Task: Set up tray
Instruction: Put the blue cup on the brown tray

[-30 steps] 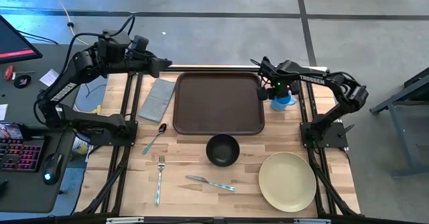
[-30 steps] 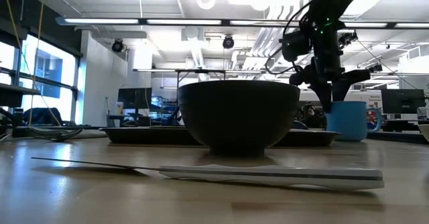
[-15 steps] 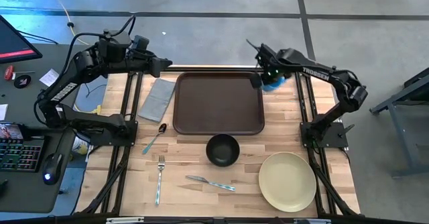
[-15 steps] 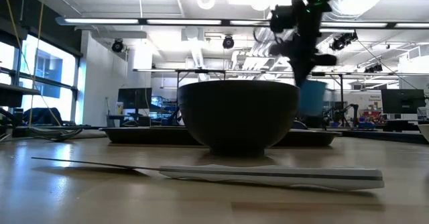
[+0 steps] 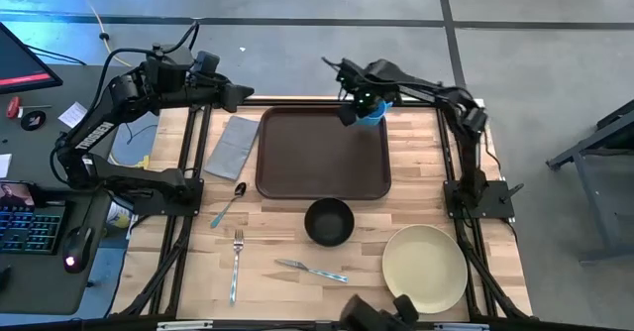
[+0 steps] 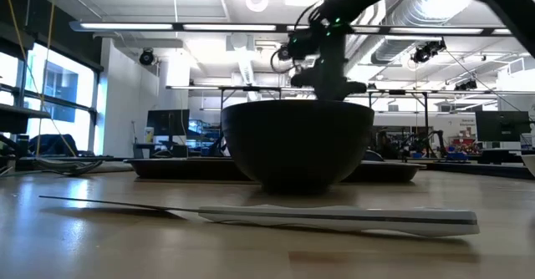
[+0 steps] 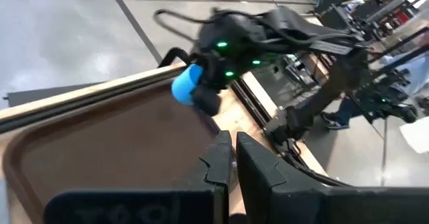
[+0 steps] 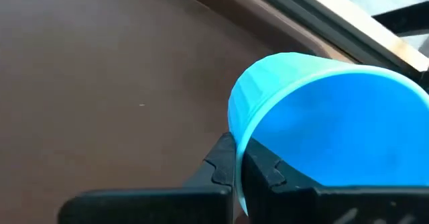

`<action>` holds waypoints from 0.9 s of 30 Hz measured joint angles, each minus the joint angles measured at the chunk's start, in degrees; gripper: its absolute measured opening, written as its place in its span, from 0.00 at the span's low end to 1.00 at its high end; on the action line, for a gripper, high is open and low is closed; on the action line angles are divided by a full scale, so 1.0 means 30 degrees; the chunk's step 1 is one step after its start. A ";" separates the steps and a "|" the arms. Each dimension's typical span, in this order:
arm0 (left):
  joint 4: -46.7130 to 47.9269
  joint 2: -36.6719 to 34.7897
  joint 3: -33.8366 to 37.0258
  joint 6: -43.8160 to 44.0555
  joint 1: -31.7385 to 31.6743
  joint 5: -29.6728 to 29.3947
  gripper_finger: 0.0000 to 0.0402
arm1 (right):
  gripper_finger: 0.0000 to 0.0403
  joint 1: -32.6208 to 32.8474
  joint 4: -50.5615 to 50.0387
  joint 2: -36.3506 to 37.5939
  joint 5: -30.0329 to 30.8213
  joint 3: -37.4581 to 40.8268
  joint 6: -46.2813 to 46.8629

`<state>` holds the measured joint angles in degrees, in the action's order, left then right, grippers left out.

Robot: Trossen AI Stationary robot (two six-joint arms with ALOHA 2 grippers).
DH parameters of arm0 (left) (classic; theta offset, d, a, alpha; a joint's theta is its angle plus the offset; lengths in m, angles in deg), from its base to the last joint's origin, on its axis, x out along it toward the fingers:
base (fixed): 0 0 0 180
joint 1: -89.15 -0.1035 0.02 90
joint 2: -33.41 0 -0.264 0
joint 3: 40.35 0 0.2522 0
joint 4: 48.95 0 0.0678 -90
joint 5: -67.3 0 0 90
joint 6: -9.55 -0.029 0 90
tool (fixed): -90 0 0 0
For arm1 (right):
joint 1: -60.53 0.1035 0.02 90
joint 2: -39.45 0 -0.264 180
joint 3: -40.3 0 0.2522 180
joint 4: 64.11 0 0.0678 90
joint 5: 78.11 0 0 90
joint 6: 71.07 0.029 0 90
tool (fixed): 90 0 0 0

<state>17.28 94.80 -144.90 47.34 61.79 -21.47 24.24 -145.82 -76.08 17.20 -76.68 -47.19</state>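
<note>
From above we see the right gripper (image 5: 359, 112) carrying a blue cup (image 5: 371, 110) over the far right corner of the tray (image 5: 322, 153), its jaws pinched on the cup's rim; the right wrist view shows the two dark fingers (image 8: 223, 167) closed on the thin blue wall with the brown tray floor beneath. The tray, dark brown with a raised rim, lies at the far middle of the wooden worktop (image 5: 367, 262) and carries nothing on its floor. The left gripper (image 5: 241, 95) waits beyond the far left corner of the tray, above the back edge of the worktop, and in the left wrist view its jaws stand slightly open on nothing, a small gap between the fingers. A grey napkin (image 5: 233, 145) lies just beside the tray's left rim. In front of the napkin a spoon (image 5: 229, 204) rests at an angle, and nearer still a fork (image 5: 236, 264) points away from the front edge. A black bowl (image 5: 329, 221) sits just in front of the tray's near rim, a knife (image 5: 311, 270) lies in front of the bowl, and a round beige plate (image 5: 425, 268) occupies the near right corner. At table height the bowl (image 6: 297, 144) fills the middle of the scene, the knife (image 6: 334, 218) stretched before it and the tray's (image 6: 180, 169) rim showing low behind, while the right arm (image 6: 330, 58) hangs above the bowl.
</note>
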 joint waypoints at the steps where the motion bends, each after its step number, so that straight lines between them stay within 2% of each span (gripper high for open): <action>1: 0.0000 0.0005 0.0000 0.0002 0.0000 0.0097 0.14 | 0.00 -0.0018 -0.0086 -0.0349 0.0010 -0.0265 -0.0055; 7: 0.0007 0.0005 0.0000 0.0427 0.0000 0.0541 0.14 | 0.00 -0.0256 0.0271 -0.1381 -0.0084 -0.0642 -0.0416; 11: 0.0016 0.0004 0.0000 0.1030 0.0000 0.1007 0.14 | 0.00 -0.0549 0.0829 -0.1928 -0.1407 -0.0613 -0.0143; 17: 0.0047 -0.0002 0.0000 0.1095 0.0000 0.1977 0.14 | 0.00 -0.0778 0.0972 -0.2021 -0.0898 -0.0617 0.0035; 27: 0.0066 -0.0002 0.0000 0.1095 0.0000 0.2067 0.14 | 0.03 -0.0877 0.0868 -0.2022 -0.1451 -0.0613 0.1027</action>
<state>17.48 94.80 -144.90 50.63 61.79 -15.27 21.61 -143.21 -82.15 12.85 -78.52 -44.11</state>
